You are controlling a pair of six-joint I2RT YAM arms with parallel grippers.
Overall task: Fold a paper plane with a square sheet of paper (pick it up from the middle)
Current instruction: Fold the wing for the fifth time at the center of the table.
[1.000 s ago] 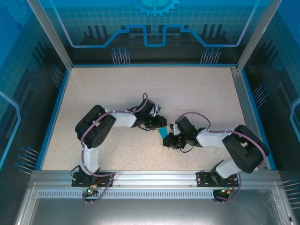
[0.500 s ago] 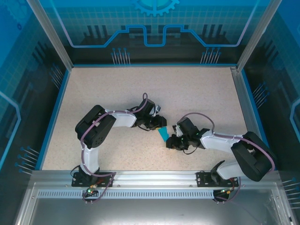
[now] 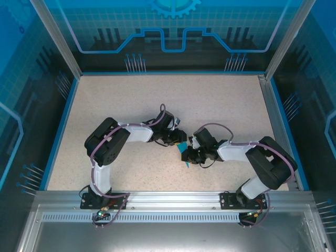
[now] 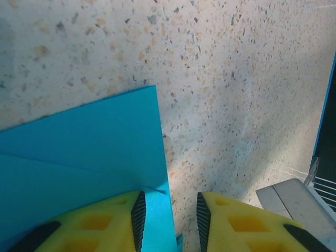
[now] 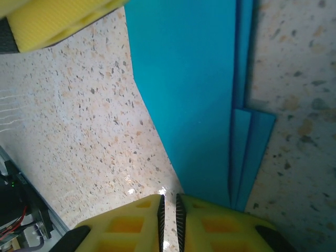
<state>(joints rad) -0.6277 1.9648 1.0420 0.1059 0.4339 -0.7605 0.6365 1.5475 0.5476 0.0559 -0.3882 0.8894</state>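
Black-white arms (image 3: pixel 139 134); purple cables (image 3: pixel 163 108); yellow fingers (image 4: pixel 247 226).

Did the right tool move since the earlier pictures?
Yes. Since half a second ago, the right tool has slid slightly left and away from the near metal rail.

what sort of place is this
Probably a robot test cell or demo booth: a speckled tabletop walled by blue panels printed with gear and circuit graphics, with the left arm and right arm bolted to an aluminium rail.
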